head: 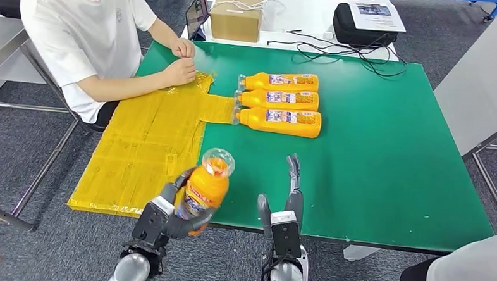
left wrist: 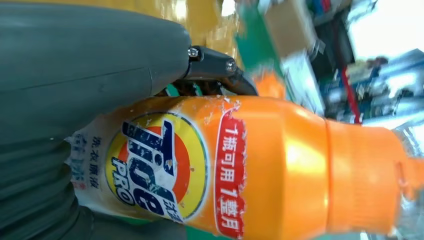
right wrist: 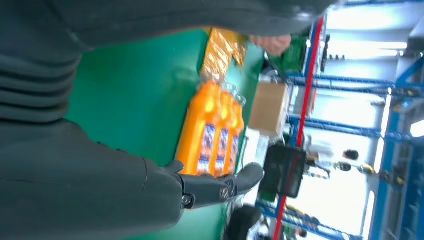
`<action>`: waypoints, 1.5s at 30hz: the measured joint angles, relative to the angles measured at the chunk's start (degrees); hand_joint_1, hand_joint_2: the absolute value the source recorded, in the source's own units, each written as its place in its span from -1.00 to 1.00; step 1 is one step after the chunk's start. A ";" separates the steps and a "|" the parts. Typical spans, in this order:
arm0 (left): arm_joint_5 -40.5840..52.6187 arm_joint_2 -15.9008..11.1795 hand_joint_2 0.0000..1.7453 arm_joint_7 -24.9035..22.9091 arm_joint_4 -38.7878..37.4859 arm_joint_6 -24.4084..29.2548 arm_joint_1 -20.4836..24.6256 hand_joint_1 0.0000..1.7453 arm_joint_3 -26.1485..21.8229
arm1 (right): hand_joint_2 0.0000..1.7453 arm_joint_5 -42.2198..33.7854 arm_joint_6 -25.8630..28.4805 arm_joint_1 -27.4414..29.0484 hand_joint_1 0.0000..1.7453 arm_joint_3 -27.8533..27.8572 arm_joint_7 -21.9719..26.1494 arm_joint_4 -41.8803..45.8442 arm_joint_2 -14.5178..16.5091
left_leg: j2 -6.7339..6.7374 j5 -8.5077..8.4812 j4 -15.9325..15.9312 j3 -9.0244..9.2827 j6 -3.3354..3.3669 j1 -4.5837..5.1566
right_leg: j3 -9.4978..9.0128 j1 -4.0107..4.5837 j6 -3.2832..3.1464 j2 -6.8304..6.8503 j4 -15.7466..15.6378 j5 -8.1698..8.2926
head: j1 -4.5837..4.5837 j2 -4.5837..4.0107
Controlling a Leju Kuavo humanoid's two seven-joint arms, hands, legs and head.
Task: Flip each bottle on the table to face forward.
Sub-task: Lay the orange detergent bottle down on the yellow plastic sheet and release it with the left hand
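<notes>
A green table (head: 384,159) stands on grey carpet (head: 36,163), with a patch of yellow tape (head: 144,148) spread over its left part. Behind it a white table (head: 302,16) bears a cardboard box (head: 237,16), a black case (head: 365,25) and loose black cables (head: 338,49). A person in a white shirt (head: 80,25) sits at the left. Blue and red shelving (right wrist: 310,75) stands under bright light

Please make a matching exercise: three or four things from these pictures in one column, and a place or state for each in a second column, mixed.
Things
1. left hand
2. right hand
3. three orange detergent bottles
4. cardboard box

Places or states
A. lying side by side on the green table
B. on the white table behind
C. holds an orange detergent bottle
D. empty, fingers apart

Pairs: 1-C, 2-D, 3-A, 4-B
</notes>
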State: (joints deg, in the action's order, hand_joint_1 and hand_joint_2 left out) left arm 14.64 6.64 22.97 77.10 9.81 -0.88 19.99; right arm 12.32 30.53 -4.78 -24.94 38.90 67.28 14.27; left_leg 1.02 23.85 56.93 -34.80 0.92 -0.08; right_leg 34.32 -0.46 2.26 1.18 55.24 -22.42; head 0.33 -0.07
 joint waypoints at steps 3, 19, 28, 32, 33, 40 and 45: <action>-0.10 -0.09 1.00 -0.38 -0.65 -1.06 0.86 1.00 -2.20 | -1.00 0.24 -0.40 -0.32 -1.00 0.88 -0.55 -0.78 0.39 | -0.06 0.00 -0.01 -0.02 -0.01 -0.02 | -0.04 0.03 -0.01 0.03 0.00 -0.02 | 0.01 0.00; 33.26 -1.57 1.00 -6.73 -8.87 13.06 8.80 1.00 -2.09 | -1.00 1.61 -5.08 -2.58 -1.00 1.22 -1.33 -8.95 2.05 | -0.06 -0.08 0.00 0.02 -0.08 -0.05 | -0.05 0.05 -0.02 0.03 0.01 0.01 | 0.01 0.00; 45.88 -2.37 1.00 -11.71 -22.54 14.28 18.01 1.00 -0.23 | -1.00 0.62 -6.45 -3.51 -1.00 1.22 -0.99 -10.01 2.66 | -0.07 -0.11 0.00 -0.02 -0.07 -0.04 | -0.05 0.04 0.00 0.04 0.03 0.03 | 0.02 0.00; 46.50 -2.50 1.00 -12.10 -25.35 14.27 19.80 1.00 0.25 | -1.00 0.54 -6.48 -3.66 -1.00 1.22 -0.97 -10.36 2.68 | -0.06 -0.10 0.01 -0.04 -0.07 -0.04 | -0.04 0.04 0.00 0.04 0.03 0.03 | 0.01 0.00; 46.64 -2.53 1.00 -12.18 -25.89 14.20 20.13 1.00 0.37 | -1.00 0.50 -6.49 -3.69 -1.00 1.22 -0.96 -10.45 2.69 | -0.06 -0.10 0.00 -0.04 -0.07 -0.04 | -0.03 0.04 0.00 0.04 0.03 0.03 | 0.01 0.00; 52.06 -3.05 1.00 -17.72 -33.54 9.79 24.95 1.00 1.38 | -1.00 -0.40 -7.28 -4.08 -1.00 1.22 -0.93 -11.46 2.82 | -0.04 -0.11 0.00 -0.02 -0.08 -0.06 | -0.03 0.06 -0.01 0.02 0.04 0.04 | 0.01 0.00; 52.18 -3.58 1.00 -18.37 -41.05 7.50 29.67 0.79 0.94 | -1.00 -1.03 -7.81 -4.87 -1.00 1.17 -0.79 -12.89 3.08 | -0.12 -0.15 0.00 0.02 -0.10 -0.06 | -0.11 0.05 -0.02 0.06 0.07 0.04 | 0.02 0.00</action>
State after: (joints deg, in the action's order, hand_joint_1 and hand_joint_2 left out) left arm 66.82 3.07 4.61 36.05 17.30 28.79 20.93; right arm 11.29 22.72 -9.65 -23.77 38.11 54.39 17.35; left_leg 0.90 23.70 56.93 -34.78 0.81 -0.14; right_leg 34.21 -0.41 2.24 1.24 55.31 -22.38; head 0.35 -0.07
